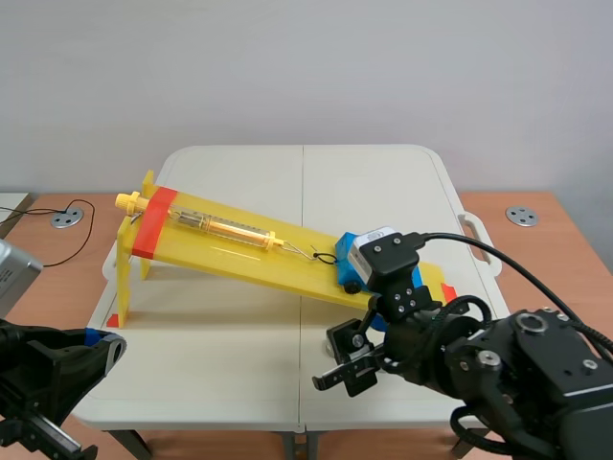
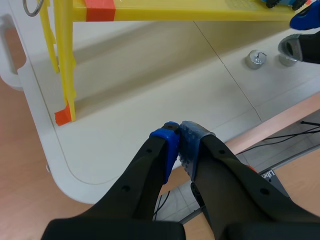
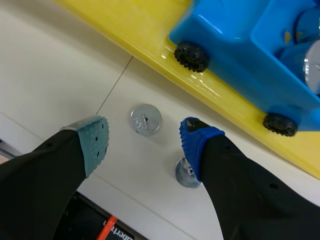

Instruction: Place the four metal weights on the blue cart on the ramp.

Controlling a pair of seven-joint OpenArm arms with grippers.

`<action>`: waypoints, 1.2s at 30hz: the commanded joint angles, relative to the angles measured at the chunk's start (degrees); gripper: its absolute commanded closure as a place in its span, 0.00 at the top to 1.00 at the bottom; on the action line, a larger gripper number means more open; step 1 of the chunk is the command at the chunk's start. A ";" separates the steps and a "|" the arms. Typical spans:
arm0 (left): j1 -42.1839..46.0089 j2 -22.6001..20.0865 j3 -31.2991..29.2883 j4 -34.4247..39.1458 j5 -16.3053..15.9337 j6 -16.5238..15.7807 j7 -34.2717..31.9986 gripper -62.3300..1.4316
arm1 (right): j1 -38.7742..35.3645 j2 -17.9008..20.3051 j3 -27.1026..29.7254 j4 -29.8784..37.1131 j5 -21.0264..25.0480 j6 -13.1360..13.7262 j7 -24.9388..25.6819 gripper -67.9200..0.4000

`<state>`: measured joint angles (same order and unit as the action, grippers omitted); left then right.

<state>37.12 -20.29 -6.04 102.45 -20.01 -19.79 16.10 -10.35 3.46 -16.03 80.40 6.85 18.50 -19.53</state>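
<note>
If dropped carelessly toward the table (image 1: 211, 383), could bump the ramp (image 3: 150, 30) and skew it on thin legs, or jolt the blue cart (image 3: 235, 55) parked at the low end, free on wheels, tethered only by a thin line to the spring scale (image 1: 230, 228). Right gripper (image 3: 145, 141) part open, empty, hanging over two loose weights lying on the table just beside the ramp, near the front edge. Left gripper (image 2: 179, 145) pressed together on nothing, low by the near left corner, well apart from both. On closing around the nearer weight (image 3: 146, 119), risks nudging the second weight (image 3: 186, 174), half hidden behind the blue pad (image 3: 197, 142), off the edge; probably slippery to pinch too. Table: matte off-white plastic, centre seam. Ramp: glossy yellow plastic slab, orange tape band. Cart: moulded blue plastic, open bin, black ribbed wheels, something shiny inside, probably loaded weights, count unclear. Pads: soft, dotted, one grey-green, one blue. Weights: small polished metal rounds, mirror-bright, tiny hook on top.
</note>
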 commanded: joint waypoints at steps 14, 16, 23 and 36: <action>-1.11 0.59 -0.66 2.80 -4.26 -1.60 -5.53 0.07 | 10.45 -4.35 -2.84 -7.28 -1.38 -4.61 11.06 0.45; -1.11 0.59 -0.66 2.80 -4.26 -1.60 -5.53 0.07 | 10.73 -4.55 -3.15 -8.57 -1.38 -4.81 11.37 0.45; -1.14 0.59 -0.66 2.80 -4.26 -1.60 -5.55 0.07 | 11.02 -4.61 -3.65 -10.14 -1.53 -5.09 12.00 0.38; -1.14 0.59 -0.66 2.80 -4.26 -1.60 -5.55 0.07 | 11.02 -4.57 -3.65 -10.14 -1.77 -7.26 9.97 0.13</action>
<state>37.12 -20.29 -6.04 102.45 -20.01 -19.79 16.10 -3.81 0.14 -18.90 66.11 3.88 14.39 -14.83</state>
